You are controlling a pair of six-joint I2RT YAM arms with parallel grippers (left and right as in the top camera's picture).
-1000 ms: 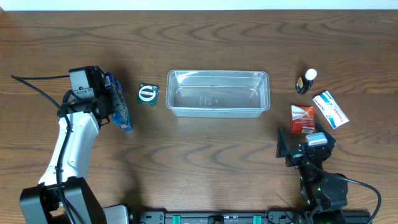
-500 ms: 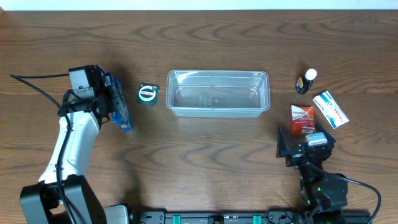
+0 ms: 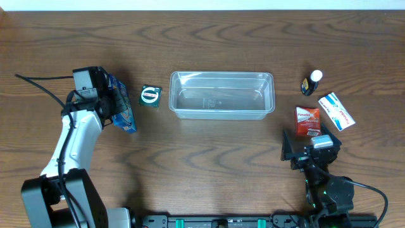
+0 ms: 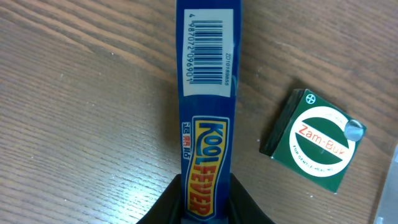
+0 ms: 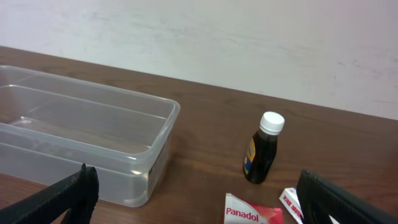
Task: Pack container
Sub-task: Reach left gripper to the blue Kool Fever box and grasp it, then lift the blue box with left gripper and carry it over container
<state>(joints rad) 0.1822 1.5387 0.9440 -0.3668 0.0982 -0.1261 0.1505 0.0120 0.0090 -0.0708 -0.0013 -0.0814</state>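
Lying on the wood-grain bench [image 3: 209, 164] toward its far edge, the clear, glossy plastic container [image 3: 221, 114] runs its long axis left to right, mouth upward. Left hand [image 4: 205, 186] pinches a flat blue packet [image 4: 206, 93]; right hand [image 5: 194, 183] gapes open.

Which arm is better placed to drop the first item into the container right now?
Left. The left claw is closed on the Kool Fever pack, off the left end of the empty container. The right claw stands open, holding nothing, with the Panadol box just ahead of it.
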